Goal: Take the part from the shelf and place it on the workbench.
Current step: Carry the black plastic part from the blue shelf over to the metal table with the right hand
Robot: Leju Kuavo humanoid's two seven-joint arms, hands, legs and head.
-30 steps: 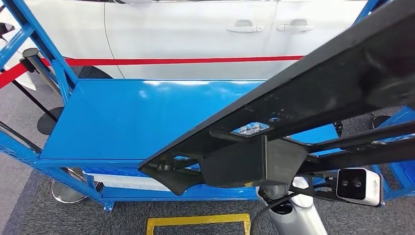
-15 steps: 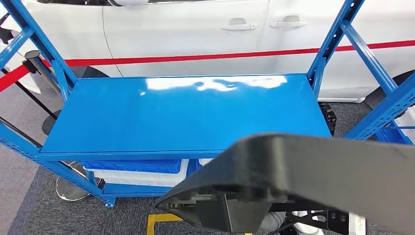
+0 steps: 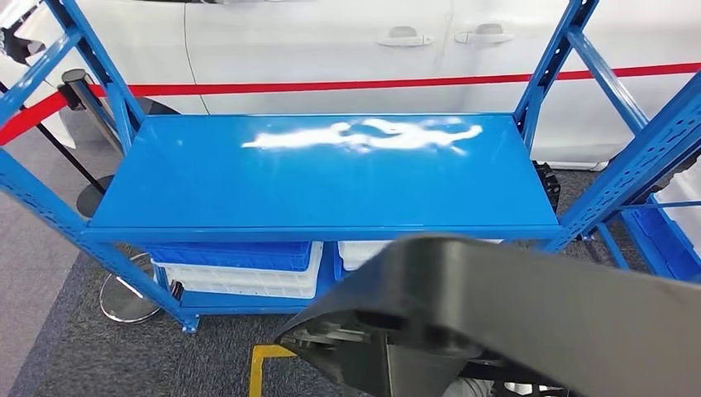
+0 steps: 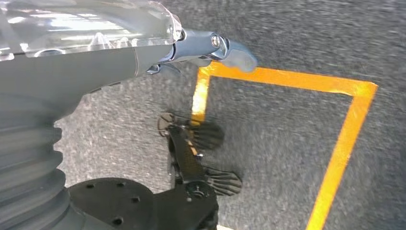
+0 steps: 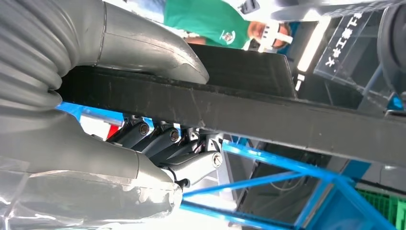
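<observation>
Part [image 3: 529, 314], big black frame, gripped by right hand [image 5: 143, 143] in front of blue workbench [image 3: 331, 178], white car [image 3: 331, 41] behind workbench; left hand [image 4: 206, 48] empty, fingers apart.

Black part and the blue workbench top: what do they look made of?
Black part: looks like moulded plastic or coated metal, with a matte, slightly grainy surface and no glare; the right hand grips its flat bar. Cannot tell which. Blue workbench top: likely painted sheet metal, glossy, with bright white reflections and a folded front edge.
</observation>
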